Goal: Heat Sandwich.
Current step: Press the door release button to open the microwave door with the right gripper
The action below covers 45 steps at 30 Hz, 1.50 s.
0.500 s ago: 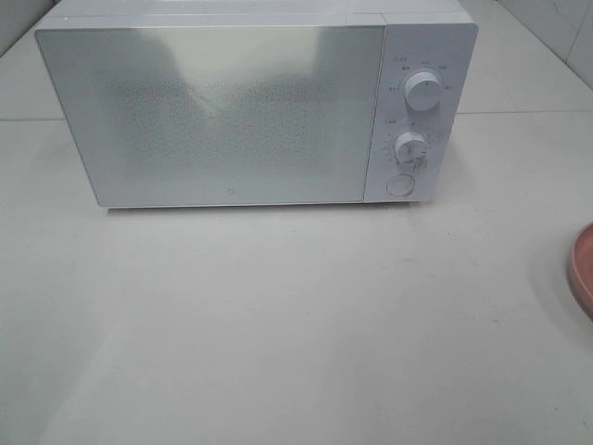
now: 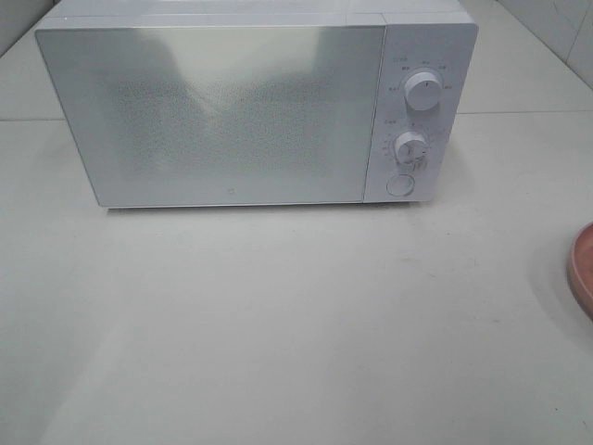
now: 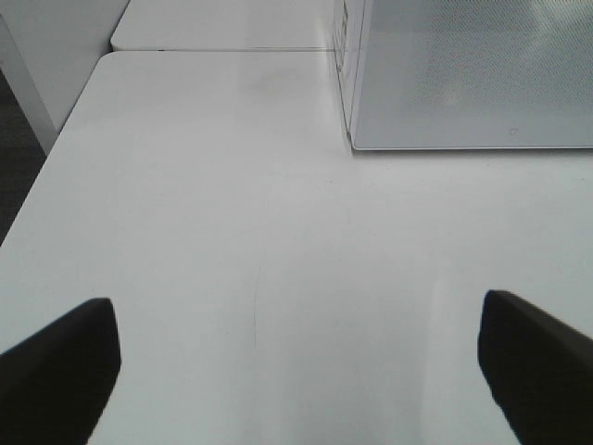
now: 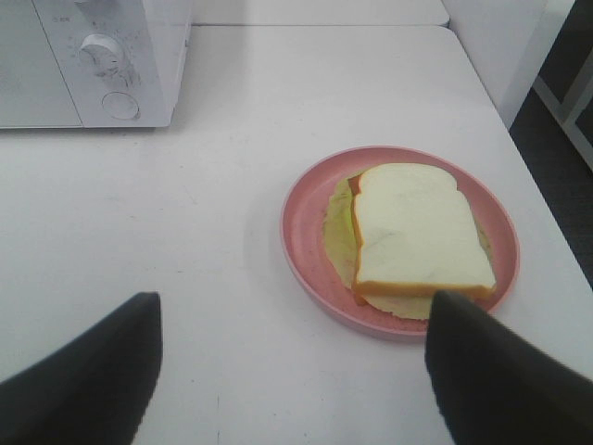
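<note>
A white tabletop (image 2: 278, 324) filled nearly every view, matte and smooth, with soft shadows and one faint thin line (image 3: 255, 306) scored across it in the left wrist view. A straight seam (image 2: 519, 113) ran across the surface level with the microwave. In the left wrist view a second white slab (image 3: 222, 37) butted up behind the first. Dark floor (image 3: 14, 167) showed past the tabletop's left edge, and a white panel (image 4: 500, 46) stood off its right edge with more dark floor beside it.

The white microwave (image 2: 222, 111) sat at the back of the tabletop with its speckled door closed. Two round knobs (image 2: 422, 93) (image 2: 410, 146) and a round button (image 2: 399, 184) lined its right side.

The sandwich (image 4: 422, 232) lay flat on a round pink plate (image 4: 292, 222) on the tabletop, well to the right of the microwave and near the right edge. Green lettuce and an orange layer peeked from under its top slice. In the high view only the plate's rim (image 2: 582, 273) showed, at the right border.

The left gripper (image 3: 296, 371) hung above bare tabletop with its dark fingers (image 3: 56, 371) spread wide and nothing between them. The right gripper (image 4: 292, 380) was also spread wide and held nothing; the plate and sandwich lay just ahead of it, untouched.
</note>
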{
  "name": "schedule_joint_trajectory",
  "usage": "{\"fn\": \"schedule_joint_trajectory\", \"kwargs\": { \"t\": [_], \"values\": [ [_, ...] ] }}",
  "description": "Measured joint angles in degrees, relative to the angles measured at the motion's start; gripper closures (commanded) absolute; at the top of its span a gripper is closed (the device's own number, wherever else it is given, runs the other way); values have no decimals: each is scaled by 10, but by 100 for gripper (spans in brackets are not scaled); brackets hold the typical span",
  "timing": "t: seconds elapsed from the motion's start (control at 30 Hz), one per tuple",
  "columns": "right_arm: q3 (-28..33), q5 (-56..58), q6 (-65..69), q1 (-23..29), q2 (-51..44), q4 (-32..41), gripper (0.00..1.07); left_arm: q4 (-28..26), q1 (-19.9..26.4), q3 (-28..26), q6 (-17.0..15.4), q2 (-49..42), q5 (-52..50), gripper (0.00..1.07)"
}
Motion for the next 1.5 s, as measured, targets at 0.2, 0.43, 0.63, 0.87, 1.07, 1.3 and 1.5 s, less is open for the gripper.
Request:
{"fn": "schedule_joint_trajectory", "kwargs": {
  "t": [0.2,0.43,0.63,0.87,1.07,1.3,1.5],
  "values": [
    [-10,-17,0,0,0,0,31,0,0,0,0,0,0,5],
    [-21,-62,0,0,25,0,31,0,0,0,0,0,0,5],
    [-21,-103,0,0,76,0,31,0,0,0,0,0,0,5],
    [-21,-139,0,0,143,0,31,0,0,0,0,0,0,5],
    [-21,-180,0,0,193,0,31,0,0,0,0,0,0,5],
    [-21,-252,0,1,265,0,31,0,0,0,0,0,0,5],
    [-21,-315,0,1,324,0,31,0,0,0,0,0,0,5]
  ]
}}
